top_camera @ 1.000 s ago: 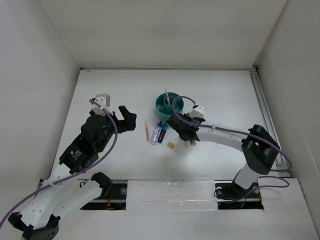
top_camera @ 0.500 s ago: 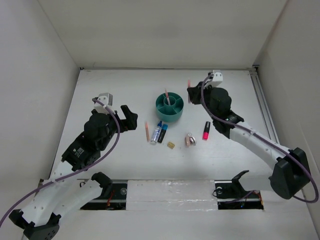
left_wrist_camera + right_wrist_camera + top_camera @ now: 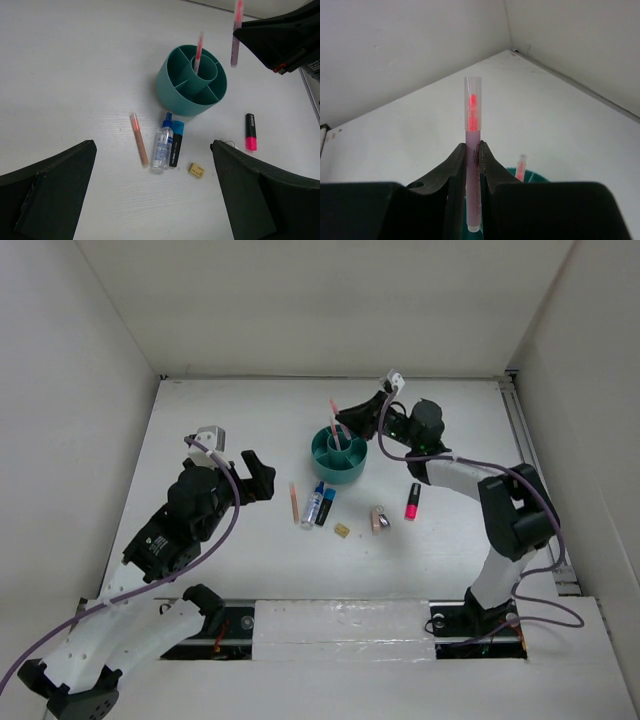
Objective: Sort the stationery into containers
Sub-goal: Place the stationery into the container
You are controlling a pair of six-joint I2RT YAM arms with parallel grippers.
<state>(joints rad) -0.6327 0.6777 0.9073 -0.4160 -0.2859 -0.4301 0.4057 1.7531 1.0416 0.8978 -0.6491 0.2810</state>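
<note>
The round teal organizer (image 3: 338, 455) stands mid-table with one pink pencil (image 3: 337, 439) upright in its central cup. My right gripper (image 3: 343, 419) is shut on a second pink pencil (image 3: 473, 145) with a clear cap, held upright just above the organizer's far rim (image 3: 532, 175); the held pencil also shows in the left wrist view (image 3: 236, 35). On the table lie a salmon pencil (image 3: 293, 502), a blue-capped clear bottle (image 3: 314, 506), a dark marker (image 3: 326, 507), a tan block (image 3: 342, 530), pinkish clips (image 3: 379, 519) and a pink highlighter (image 3: 412, 501). My left gripper (image 3: 256, 478) is open and empty, left of them.
White walls close in the table at the left, back and right. A metal rail (image 3: 525, 455) runs along the right edge. The right arm's cable (image 3: 470, 465) loops above the highlighter.
My right gripper rose from the table near the clips, swung to the back with the pink pencil, then moved left over the organizer. The left arm has barely moved.
</note>
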